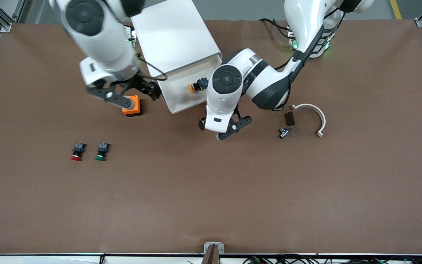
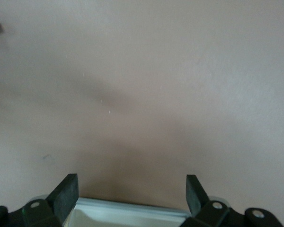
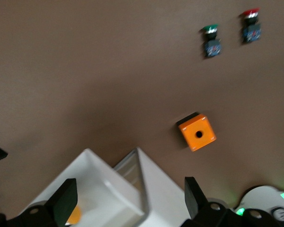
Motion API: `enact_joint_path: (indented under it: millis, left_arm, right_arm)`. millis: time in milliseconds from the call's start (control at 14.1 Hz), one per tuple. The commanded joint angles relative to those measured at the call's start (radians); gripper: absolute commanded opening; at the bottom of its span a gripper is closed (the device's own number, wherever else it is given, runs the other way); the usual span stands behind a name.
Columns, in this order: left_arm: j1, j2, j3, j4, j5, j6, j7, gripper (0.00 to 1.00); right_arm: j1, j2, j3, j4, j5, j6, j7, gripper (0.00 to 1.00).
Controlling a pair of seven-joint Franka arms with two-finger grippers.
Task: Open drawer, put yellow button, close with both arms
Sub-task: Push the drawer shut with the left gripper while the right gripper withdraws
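The top drawer stands pulled out of the white cabinet. The yellow button lies on its side inside the drawer, and its cap shows in the right wrist view. My left gripper is open and empty, over the drawer's front edge at the end nearer the left arm. The left wrist view shows the drawer's rim between the open fingers of the gripper. My right gripper is open and empty beside the drawer's side. In the right wrist view, the gripper is over the drawer's corner.
An orange box sits just under the right hand. A red-capped button and a green-capped button lie nearer the front camera. A white curved piece and small dark parts lie toward the left arm's end.
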Motion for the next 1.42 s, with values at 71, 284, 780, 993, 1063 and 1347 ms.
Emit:
enact_joint_path:
  millis: [71,284,780,993,1063,1347]
  left_arm:
    - [-0.014,-0.031,-0.030,-0.056,0.012,-0.005,-0.006,1.00]
    - [-0.035,-0.033,-0.032,-0.061,0.011,-0.003,-0.006,1.00]
    - [-0.075,-0.033,-0.057,-0.082,0.006,-0.005,-0.004,1.00]
    - [-0.075,-0.031,-0.091,-0.102,0.005,-0.005,-0.004,1.00]
    - [-0.075,-0.031,-0.099,-0.102,0.005,-0.003,-0.003,1.00]
    - [-0.078,-0.033,-0.113,-0.101,-0.083,-0.003,-0.001,1.00]
  right_arm:
    - [-0.194,-0.007,0.019,0.033,0.004,-0.082,-0.347,1.00]
    - [-0.342,-0.005,0.021,0.031,-0.006,-0.087,-0.587,1.00]
    - [-0.449,0.007,0.021,0.031,-0.056,-0.087,-0.732,1.00]
    - [-0.492,0.007,0.021,0.028,-0.053,-0.090,-0.736,1.00]
    - [-0.499,0.007,0.022,0.030,-0.055,-0.088,-0.758,1.00]
    - [-0.506,0.010,0.021,0.031,-0.059,-0.082,-0.821,1.00]
